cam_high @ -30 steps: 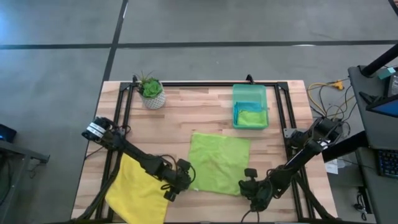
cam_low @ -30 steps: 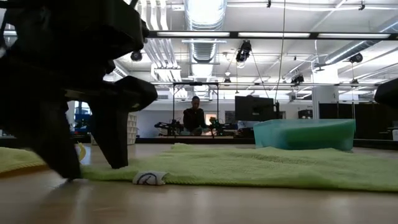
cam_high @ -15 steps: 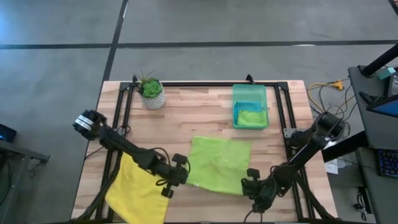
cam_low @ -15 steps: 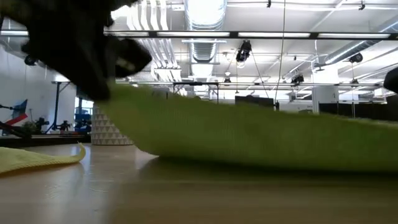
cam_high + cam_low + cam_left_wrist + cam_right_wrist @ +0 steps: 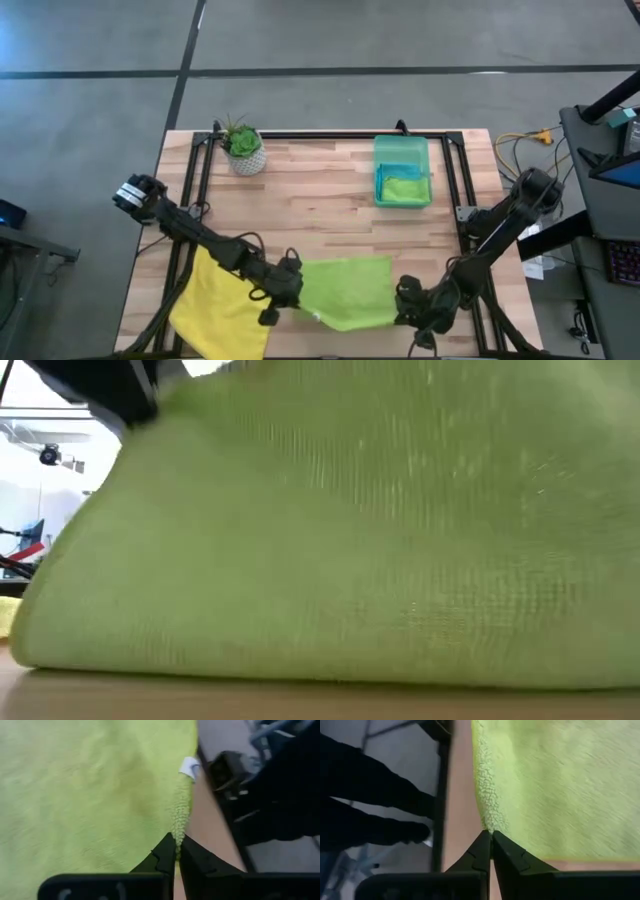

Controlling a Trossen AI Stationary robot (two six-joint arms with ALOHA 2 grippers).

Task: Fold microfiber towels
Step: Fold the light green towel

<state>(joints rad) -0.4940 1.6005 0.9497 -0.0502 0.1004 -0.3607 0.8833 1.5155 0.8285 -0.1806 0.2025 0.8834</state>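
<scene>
Lime green cloth fills most of the low view: the green towel (image 5: 345, 292) lies near the table's (image 5: 330, 195) front edge, between the two arms, its front part lifted and folding over. The left gripper (image 5: 176, 851) is pinched tight on one front corner, just below the white tag (image 5: 189, 767), and the right gripper (image 5: 491, 840) is clamped on the other front corner, right at the fluffy hem. Both pinches hold only a thin bite of the edge, so the chief risk, as I judge it, is a corner slipping out mid-fold and leaving the cloth skewed. If one arm travels faster than the other, the fold would land crooked. The yellow towel (image 5: 222, 308) lies at the front left corner, partly hanging over the table's edge and just beside the left gripper; a wide sweep could drag it. Another green towel (image 5: 402, 187) sits in the bin (image 5: 402, 148) near the back edge, well apart.
</scene>
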